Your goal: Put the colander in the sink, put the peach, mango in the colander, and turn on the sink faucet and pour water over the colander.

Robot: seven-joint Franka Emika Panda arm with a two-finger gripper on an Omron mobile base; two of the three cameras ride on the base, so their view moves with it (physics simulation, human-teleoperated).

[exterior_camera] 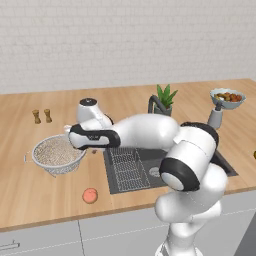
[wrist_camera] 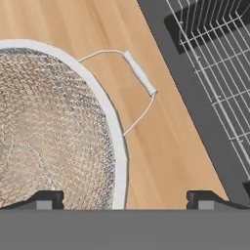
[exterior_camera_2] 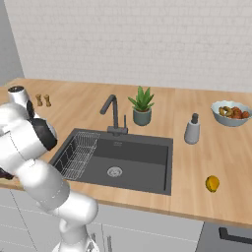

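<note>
The silver mesh colander (exterior_camera: 56,153) stands on the wooden counter left of the sink (exterior_camera: 148,158). My gripper (exterior_camera: 91,149) hangs open over the colander's right rim. In the hand view the dark fingertips (wrist_camera: 46,199) straddle the white rim (wrist_camera: 116,141), one over the mesh and one over bare wood; a wire side handle (wrist_camera: 140,73) sticks out toward the sink. The peach (exterior_camera: 90,195) lies near the counter's front edge, below the colander. The mango (exterior_camera_2: 212,183) lies on the counter right of the sink (exterior_camera_2: 140,157). The faucet (exterior_camera_2: 112,112) stands behind the basin.
A wire rack (exterior_camera: 125,170) fills the sink's left third. A potted plant (exterior_camera_2: 142,106), a soap dispenser (exterior_camera_2: 192,129) and a grey fruit bowl (exterior_camera_2: 232,113) stand behind and right of the sink. Two small shakers (exterior_camera: 42,116) sit at the back left.
</note>
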